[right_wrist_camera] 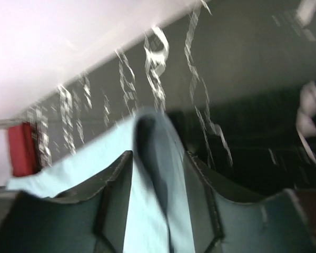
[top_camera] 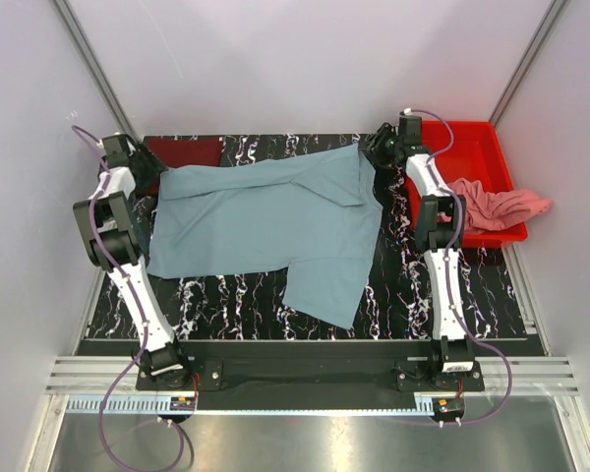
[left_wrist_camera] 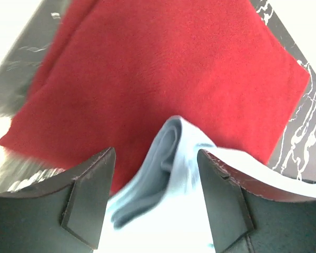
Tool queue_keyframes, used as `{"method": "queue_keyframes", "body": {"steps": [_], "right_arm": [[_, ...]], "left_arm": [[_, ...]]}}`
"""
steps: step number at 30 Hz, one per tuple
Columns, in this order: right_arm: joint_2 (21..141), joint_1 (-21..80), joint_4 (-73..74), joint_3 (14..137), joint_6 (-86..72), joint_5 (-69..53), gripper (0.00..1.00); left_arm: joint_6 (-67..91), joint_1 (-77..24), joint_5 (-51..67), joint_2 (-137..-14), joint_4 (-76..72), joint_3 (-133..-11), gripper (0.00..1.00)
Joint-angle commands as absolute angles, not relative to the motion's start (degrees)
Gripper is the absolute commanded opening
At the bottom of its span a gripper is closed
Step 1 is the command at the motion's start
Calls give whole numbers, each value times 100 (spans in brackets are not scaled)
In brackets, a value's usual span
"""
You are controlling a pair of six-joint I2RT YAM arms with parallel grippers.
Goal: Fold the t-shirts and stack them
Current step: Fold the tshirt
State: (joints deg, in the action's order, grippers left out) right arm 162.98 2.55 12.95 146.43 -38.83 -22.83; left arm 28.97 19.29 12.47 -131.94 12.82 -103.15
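Observation:
The grey-blue t-shirt [top_camera: 265, 216] lies spread on the black marbled table [top_camera: 403, 285], one sleeve pointing toward the near edge. My left gripper [top_camera: 143, 167] is at its far left corner, above the folded maroon t-shirt [left_wrist_camera: 163, 74]. Its jaws stand apart with a raised bunch of grey-blue cloth [left_wrist_camera: 158, 174] between them. My right gripper [top_camera: 379, 147] is at the far right corner. Its jaws stand closer together and are opening around a fold of the grey-blue cloth [right_wrist_camera: 158, 174]. The salmon pink t-shirt [top_camera: 501, 206] hangs crumpled over the tray.
The rigid red tray [top_camera: 472, 147] stands at the far right, beside the right arm. The maroon t-shirt [top_camera: 187, 150] sits at the far left corner of the table. White walls close in at the back and on both sides.

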Motion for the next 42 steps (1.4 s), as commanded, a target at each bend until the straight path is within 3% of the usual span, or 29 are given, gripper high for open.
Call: {"method": "queue_keyframes", "body": {"steps": [1, 8, 11, 18, 27, 33, 36, 42], "right_arm": [[14917, 167, 2529, 14573, -3112, -1873, 51], [13423, 613, 4507, 13782, -2559, -1433, 57], [12676, 1054, 5376, 12949, -2093, -1572, 59], [9744, 2642, 5195, 8955, -2267, -1565, 59], [6701, 3840, 4553, 5462, -4235, -1345, 60], [6091, 3938, 4491, 4274, -4973, -906, 63], [6187, 3946, 4272, 3904, -5465, -844, 54], [6520, 3946, 3517, 3315, -6318, -528, 53]], "left_arm": [[2681, 1951, 660, -12174, 1686, -10363, 69], [2908, 1890, -473, -10549, 2538, -8607, 69], [3085, 1881, -431, -9723, 2672, -7658, 68], [3427, 1864, 719, -8448, 2848, -6084, 68], [3735, 1872, 1292, -7498, 2786, -5115, 65], [3735, 2047, 730, -7699, 3269, -5212, 65], [3884, 2284, 545, -7682, 3384, -5133, 65], [4043, 2426, 264, -7594, 3375, -5010, 65]]}}
